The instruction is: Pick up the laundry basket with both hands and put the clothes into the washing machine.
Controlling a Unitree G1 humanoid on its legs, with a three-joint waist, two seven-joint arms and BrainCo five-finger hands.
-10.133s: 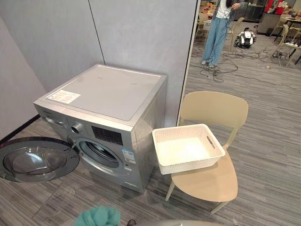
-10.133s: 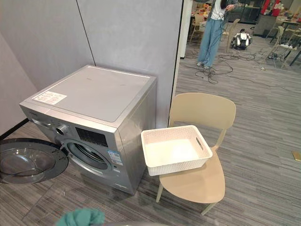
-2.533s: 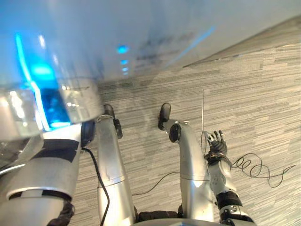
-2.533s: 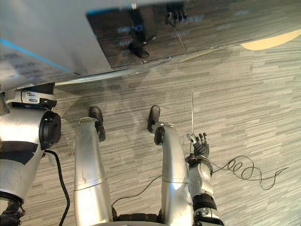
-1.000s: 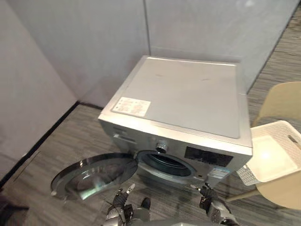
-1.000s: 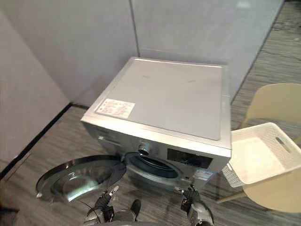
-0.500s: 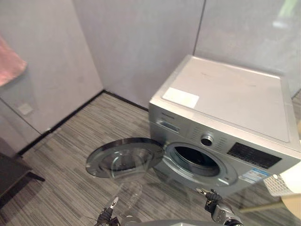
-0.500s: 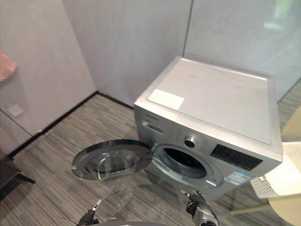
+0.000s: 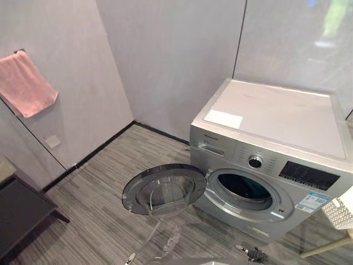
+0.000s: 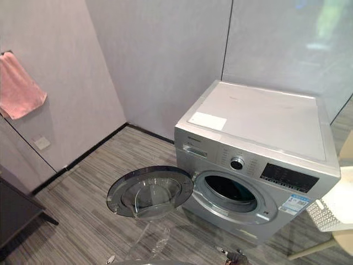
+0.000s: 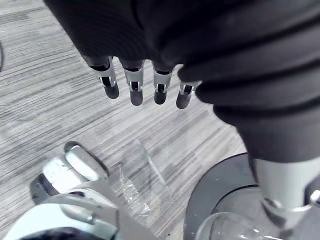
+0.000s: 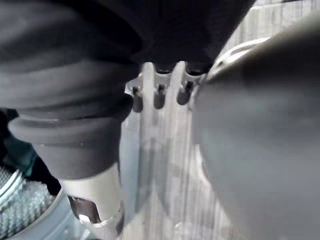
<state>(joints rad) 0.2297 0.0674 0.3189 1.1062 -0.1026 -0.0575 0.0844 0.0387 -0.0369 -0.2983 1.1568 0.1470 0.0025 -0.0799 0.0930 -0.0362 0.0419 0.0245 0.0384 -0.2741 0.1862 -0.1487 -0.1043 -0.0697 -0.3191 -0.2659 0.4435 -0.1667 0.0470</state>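
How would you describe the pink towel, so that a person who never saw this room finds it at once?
Start at the silver washer and look left to the grey side wall. High on that wall hangs the towel, above a small white plate. It alone is pink and soft; its neighbours are grey, white or dark.

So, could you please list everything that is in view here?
Washing machine: one, silver, against the back wall.
Door: one, glass, swung open over the floor.
Towel: one, pink, hanging on the left wall.
Basket: one, white, right edge, beside the machine.
Chair: one, beige, under the basket.
Table: one, dark, lower left.
Left hand: one, silver and dark, open above the floor.
Right hand: one, silver and dark, open before the machine.
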